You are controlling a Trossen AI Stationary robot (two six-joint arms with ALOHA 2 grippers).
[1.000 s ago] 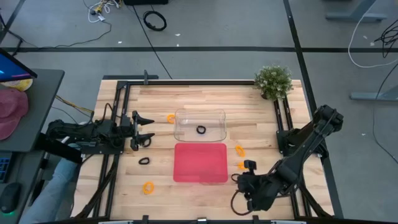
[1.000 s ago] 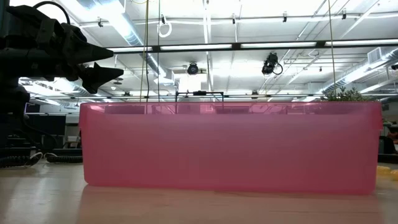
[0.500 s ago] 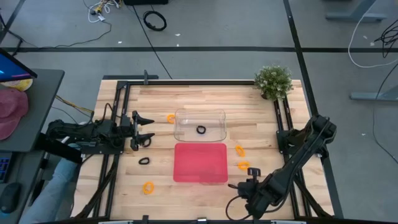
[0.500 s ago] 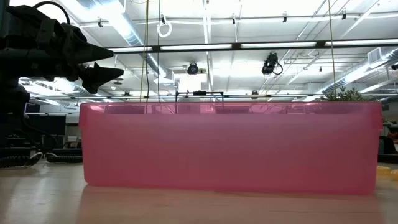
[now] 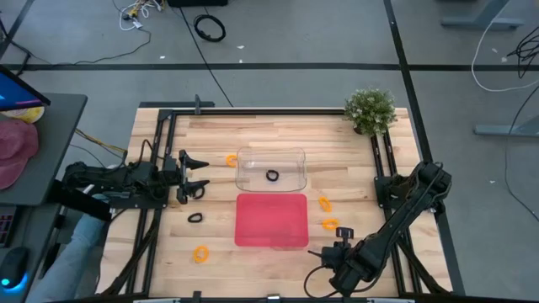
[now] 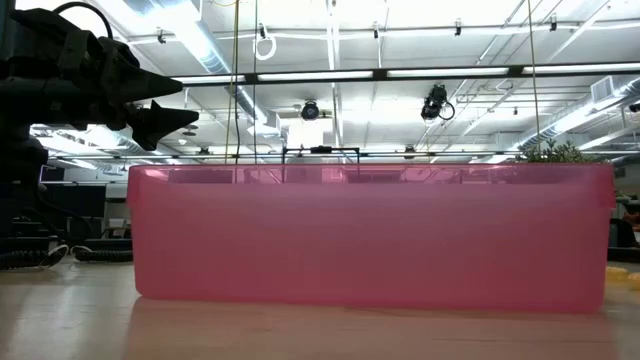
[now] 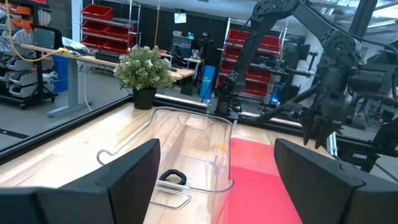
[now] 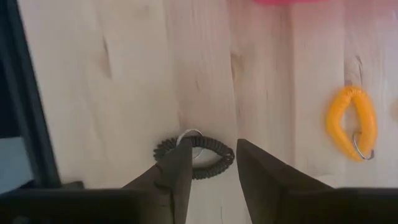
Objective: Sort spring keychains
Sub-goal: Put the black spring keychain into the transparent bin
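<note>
A black spring keychain [image 8: 194,149] lies flat on the wood near the table's front edge, right of the red tray [image 5: 271,220]. My right gripper [image 8: 212,149] points down over it, open; one finger covers the coil's end and the gap is over its other half. An orange keychain [image 8: 351,130] lies flat beside it. More orange ones [image 5: 324,203] [image 5: 231,160] [image 5: 200,253] and a black one [image 5: 195,217] lie on the table. Another black one [image 5: 272,175] lies in the clear tray [image 5: 270,158]. My left gripper [image 5: 195,174] waits open at the left, pointing level. My right gripper comes at the black keychain from above, one finger [image 8: 180,163] over the coil's end [image 8: 163,149] and the other finger past its other end. Whether the fingers touch the coil I cannot tell. The keychain lies flat on the table.
A potted plant [image 5: 370,109] stands at the far right corner. Black frame rails [image 5: 160,168] run along the table's left and right sides. In the low view the red tray [image 6: 370,235] fills the middle. Bare wood lies between the trays and the left arm.
My right gripper has sunk toward the table near its front edge and has tipped to point more steeply down. Its finger gap looks the same. The keychains and trays lie where they were.
</note>
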